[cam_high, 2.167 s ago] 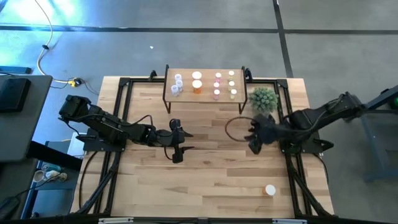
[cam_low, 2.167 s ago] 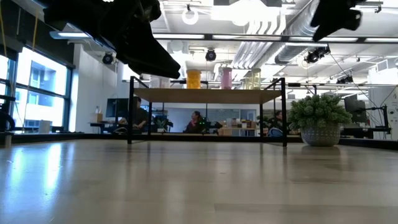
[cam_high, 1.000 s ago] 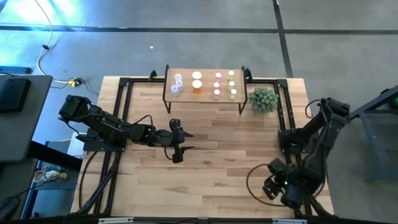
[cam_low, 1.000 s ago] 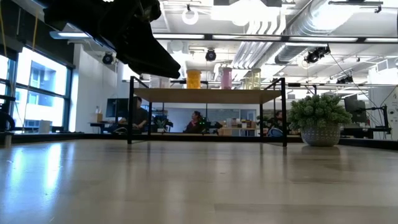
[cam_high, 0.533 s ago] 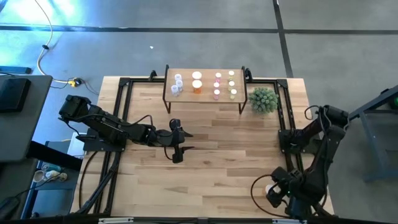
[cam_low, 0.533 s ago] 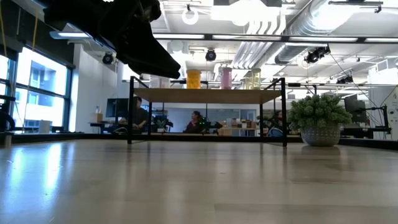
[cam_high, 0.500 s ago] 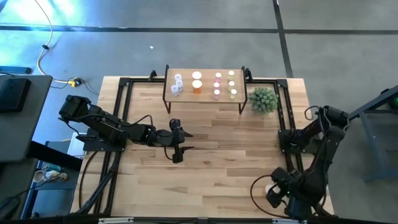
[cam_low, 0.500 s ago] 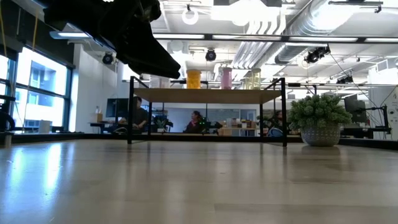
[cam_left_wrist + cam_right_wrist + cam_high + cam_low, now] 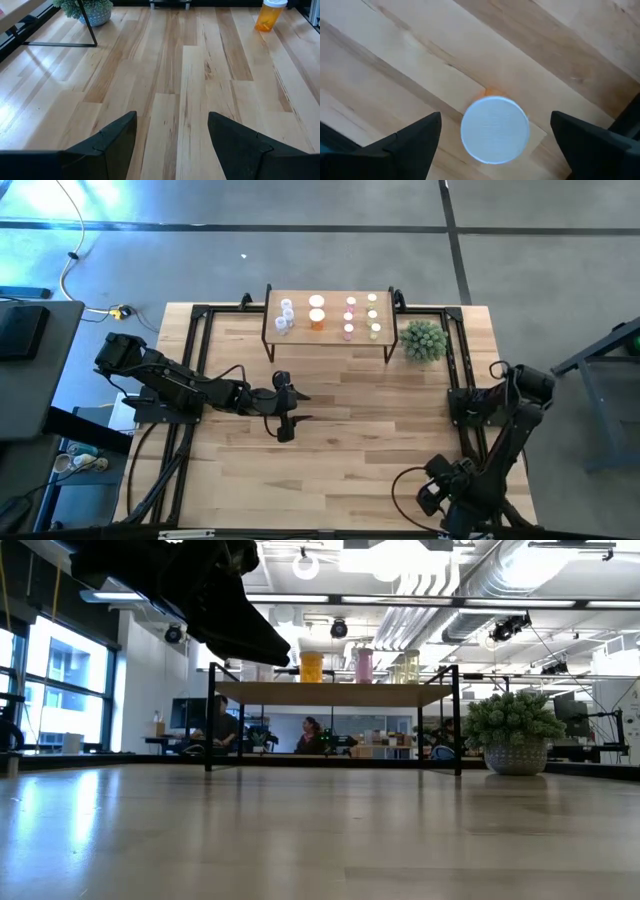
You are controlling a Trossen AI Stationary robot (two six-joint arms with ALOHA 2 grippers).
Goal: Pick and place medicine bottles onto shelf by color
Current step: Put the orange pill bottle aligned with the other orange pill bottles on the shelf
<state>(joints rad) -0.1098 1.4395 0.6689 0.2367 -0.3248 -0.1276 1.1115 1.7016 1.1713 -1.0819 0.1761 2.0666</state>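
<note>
Right gripper [image 9: 490, 137] hangs over the table's [image 9: 340, 470] 5 o'clock corner, fingers spread wide, straight above an orange bottle [image 9: 494, 129]. The bottle stands upright between the two fingers, touching neither; only its white cap and a sliver of orange body show in the right wrist view. In the left wrist view the same bottle [image 9: 267, 15] stands alone, well apart from everything else.

Left gripper [image 9: 288, 420] waits near table centre, slightly toward 9 o'clock, fingers spread, nothing between them.

Shelf [image 9: 330, 340] at 12 o'clock carries bottles in rows by colour: white [image 9: 286, 315], orange [image 9: 317, 311], pink [image 9: 350, 317], yellow-green [image 9: 373, 315]. Plant [image 9: 424, 340] stands just beside the shelf's 3 o'clock end.
</note>
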